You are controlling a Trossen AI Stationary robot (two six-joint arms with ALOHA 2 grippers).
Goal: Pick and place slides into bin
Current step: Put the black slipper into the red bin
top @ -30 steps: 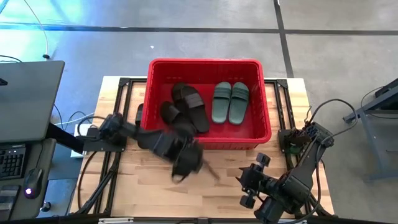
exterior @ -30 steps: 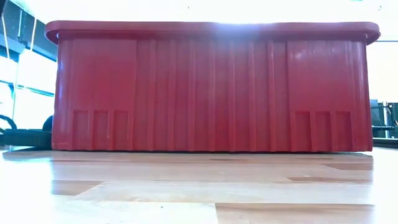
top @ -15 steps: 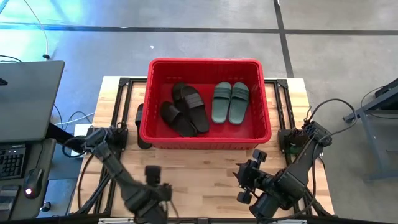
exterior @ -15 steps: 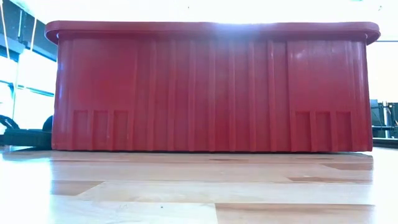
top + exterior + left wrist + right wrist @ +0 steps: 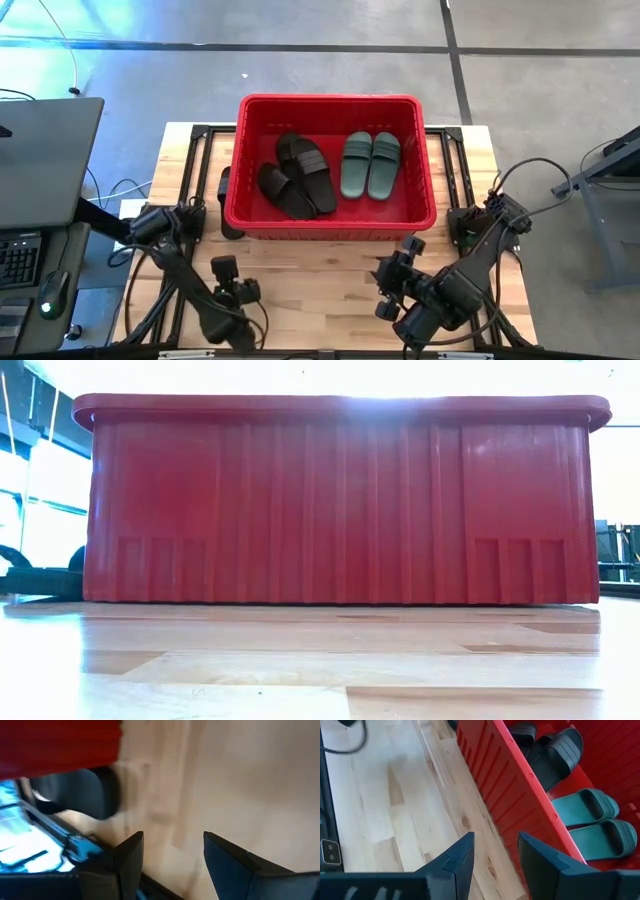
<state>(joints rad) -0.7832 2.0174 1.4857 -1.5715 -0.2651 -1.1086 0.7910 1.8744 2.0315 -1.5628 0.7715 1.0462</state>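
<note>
Bin sits far-centre on the worktop holding two black slides and two green slides. Another black slide lies outside, just left of the bin. Left gripper and right gripper both hang empty, fingers parted. Next: left arm swings far-left and approaches the slide low, clear of the bin wall.

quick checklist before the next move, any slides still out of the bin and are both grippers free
1. Left gripper empty: ok, fingers open over bare table.
2. Right gripper empty: ok, open beside the bin.
3. Black slides in bin: ok, two lie inside.
4. Green slides in bin: ok, side by side.
5. All slides binned: not ok, a dark slide sits outside the bin's left wall.
6. Room left in bin: ok, bare floor shows.
</note>
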